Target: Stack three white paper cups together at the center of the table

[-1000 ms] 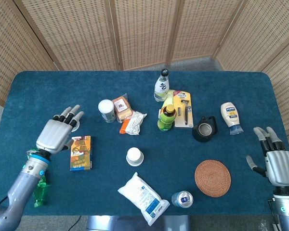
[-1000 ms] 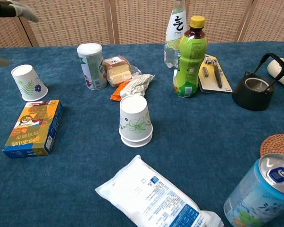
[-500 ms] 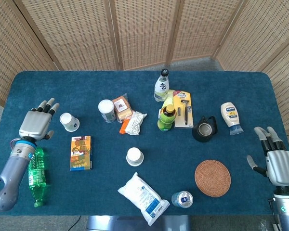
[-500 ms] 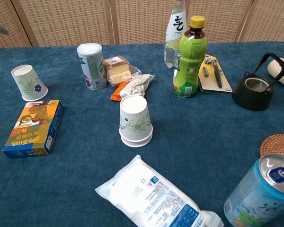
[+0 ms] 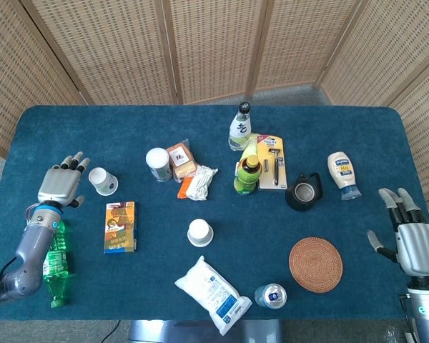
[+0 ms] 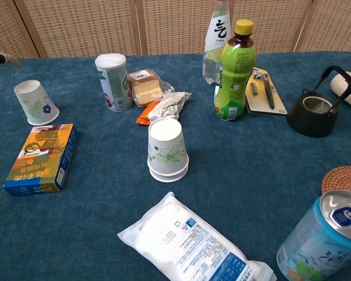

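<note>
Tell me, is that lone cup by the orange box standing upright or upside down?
Upside down. The cup rests on its wide rim, closed base on top, leaning slightly.

blue table (image 5: 222,121) with cups (image 5: 199,231)

Blue table cloth (image 5: 386,136), wicker screen (image 5: 214,50) behind. Far centre: clear bottle (image 5: 239,128), green drink bottle (image 5: 247,174) just in front, razor pack (image 5: 272,161) to its right. Left of those: white-lidded can (image 5: 158,164), cake pack (image 5: 180,160), orange-white snack wrapper (image 5: 196,182). Right: black kettle (image 5: 303,191), mayo bottle (image 5: 342,174), woven coaster (image 5: 315,264). Near: white pouch (image 5: 212,294), blue can (image 5: 270,296). Left: orange box (image 5: 119,226); green bottle (image 5: 55,261) lying at the left edge.
</note>
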You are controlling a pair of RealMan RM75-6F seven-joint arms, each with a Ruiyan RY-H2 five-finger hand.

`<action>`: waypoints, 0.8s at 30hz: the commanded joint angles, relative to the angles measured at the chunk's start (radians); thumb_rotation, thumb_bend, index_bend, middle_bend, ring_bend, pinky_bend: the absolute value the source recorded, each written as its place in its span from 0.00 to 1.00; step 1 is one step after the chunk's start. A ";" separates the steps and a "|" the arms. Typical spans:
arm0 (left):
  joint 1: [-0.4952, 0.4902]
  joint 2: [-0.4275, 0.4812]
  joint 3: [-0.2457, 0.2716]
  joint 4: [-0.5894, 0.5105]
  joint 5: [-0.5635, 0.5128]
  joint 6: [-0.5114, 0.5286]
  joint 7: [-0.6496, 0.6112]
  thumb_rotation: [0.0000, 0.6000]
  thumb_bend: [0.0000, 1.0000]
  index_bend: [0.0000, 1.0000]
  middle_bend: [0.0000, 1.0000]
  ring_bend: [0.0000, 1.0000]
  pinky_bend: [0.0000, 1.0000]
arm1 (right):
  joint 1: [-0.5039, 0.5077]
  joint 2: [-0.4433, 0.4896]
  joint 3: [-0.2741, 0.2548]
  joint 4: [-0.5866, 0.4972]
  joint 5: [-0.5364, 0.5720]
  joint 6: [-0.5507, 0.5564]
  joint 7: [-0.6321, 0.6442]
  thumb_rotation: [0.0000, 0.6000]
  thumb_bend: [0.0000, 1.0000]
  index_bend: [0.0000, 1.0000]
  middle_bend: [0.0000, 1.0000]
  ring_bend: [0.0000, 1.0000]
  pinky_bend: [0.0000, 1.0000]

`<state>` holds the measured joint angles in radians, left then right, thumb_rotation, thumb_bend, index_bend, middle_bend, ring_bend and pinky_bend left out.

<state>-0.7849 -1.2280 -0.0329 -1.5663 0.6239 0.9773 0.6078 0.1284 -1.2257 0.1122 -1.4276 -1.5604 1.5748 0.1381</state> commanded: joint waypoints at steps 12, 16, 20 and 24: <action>-0.026 -0.106 -0.024 0.103 -0.021 -0.020 0.036 1.00 0.36 0.01 0.00 0.00 0.33 | -0.001 0.000 0.003 0.002 0.001 0.007 0.008 1.00 0.36 0.07 0.15 0.00 0.22; -0.030 -0.129 -0.024 0.119 -0.042 -0.008 0.062 1.00 0.36 0.04 0.08 0.06 0.37 | -0.002 0.003 0.006 0.004 0.006 0.007 0.016 1.00 0.36 0.07 0.15 0.00 0.22; -0.031 -0.150 -0.030 0.149 -0.053 -0.004 0.071 1.00 0.37 0.09 0.14 0.14 0.43 | -0.002 0.005 0.006 0.004 0.006 0.008 0.020 1.00 0.36 0.07 0.16 0.00 0.22; -0.034 -0.170 -0.037 0.180 -0.058 -0.012 0.074 1.00 0.37 0.13 0.22 0.21 0.47 | -0.002 0.004 0.006 0.005 0.006 0.007 0.020 1.00 0.36 0.07 0.16 0.00 0.22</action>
<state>-0.8176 -1.3932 -0.0667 -1.3919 0.5686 0.9687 0.6810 0.1261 -1.2218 0.1183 -1.4223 -1.5541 1.5819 0.1577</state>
